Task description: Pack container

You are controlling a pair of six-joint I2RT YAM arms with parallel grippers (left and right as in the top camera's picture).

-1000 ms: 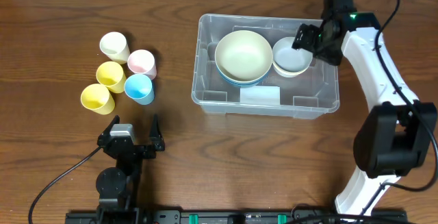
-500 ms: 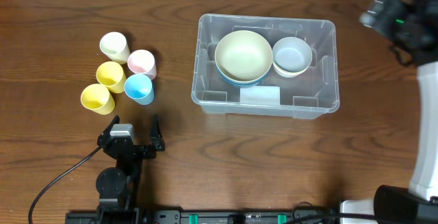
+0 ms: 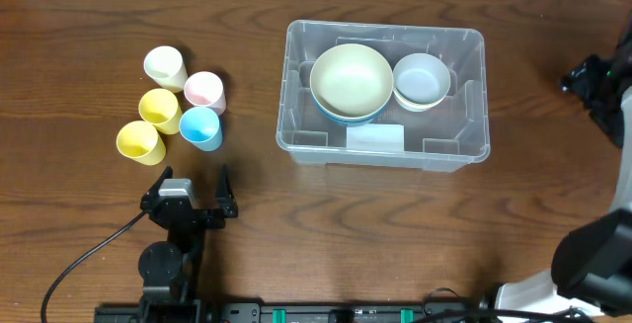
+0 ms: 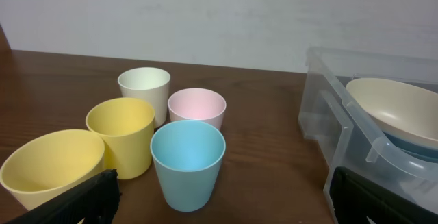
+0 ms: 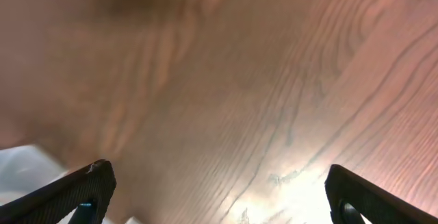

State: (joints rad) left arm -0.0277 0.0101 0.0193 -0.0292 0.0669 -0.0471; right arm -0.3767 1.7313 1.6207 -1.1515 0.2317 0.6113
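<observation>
Container holding two bowl stacks, five cups outside on table

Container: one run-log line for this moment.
container: cream bowl, white bowl inside | cups: five outside, left of container | left gripper: open, empty | right gripper: open, empty, right of container

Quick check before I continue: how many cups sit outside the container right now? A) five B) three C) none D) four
A: the cream cup, pink cup, blue cup, far yellow cup and near yellow cup all stand on the table left of the container.
</observation>
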